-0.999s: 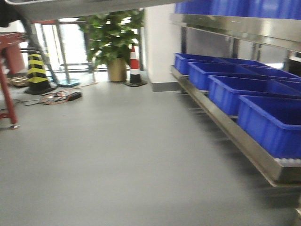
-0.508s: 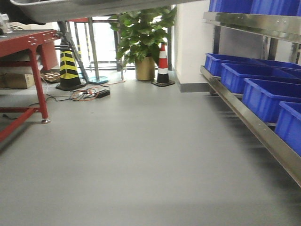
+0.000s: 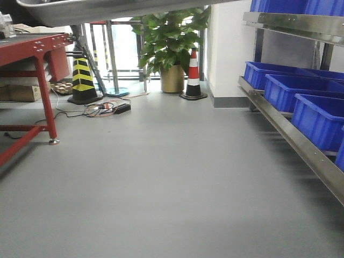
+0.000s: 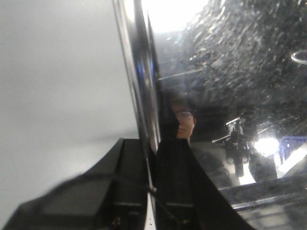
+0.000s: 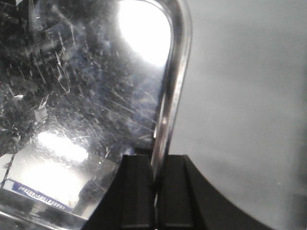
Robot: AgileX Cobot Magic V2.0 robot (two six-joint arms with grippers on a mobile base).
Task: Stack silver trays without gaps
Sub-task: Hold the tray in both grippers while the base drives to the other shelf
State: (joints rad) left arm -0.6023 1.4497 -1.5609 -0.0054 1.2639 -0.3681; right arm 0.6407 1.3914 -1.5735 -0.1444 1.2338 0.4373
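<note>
A silver tray (image 3: 97, 9) is held up in the air; its underside fills the top of the front view. In the left wrist view my left gripper (image 4: 151, 158) is shut on the tray's left rim (image 4: 139, 72), one black finger on each side, with the scratched shiny inside of the tray (image 4: 230, 62) to the right. In the right wrist view my right gripper (image 5: 154, 170) is shut on the opposite rolled rim (image 5: 175, 72), near a rounded corner, with the scratched pan (image 5: 72, 96) to the left. No other tray shows.
A steel shelf rack (image 3: 293, 142) with blue bins (image 3: 298, 91) runs along the right. A red metal table (image 3: 32, 48) stands at the left. Ahead are a potted plant (image 3: 172, 43), a red-white cone (image 3: 193, 75), a yellow-black cone (image 3: 83, 80) and cables (image 3: 105, 109) on the grey floor.
The front view has swung left: the blue bins slid off toward the right edge and the red table came into view at the left. The tray stays overhead in both grippers.
</note>
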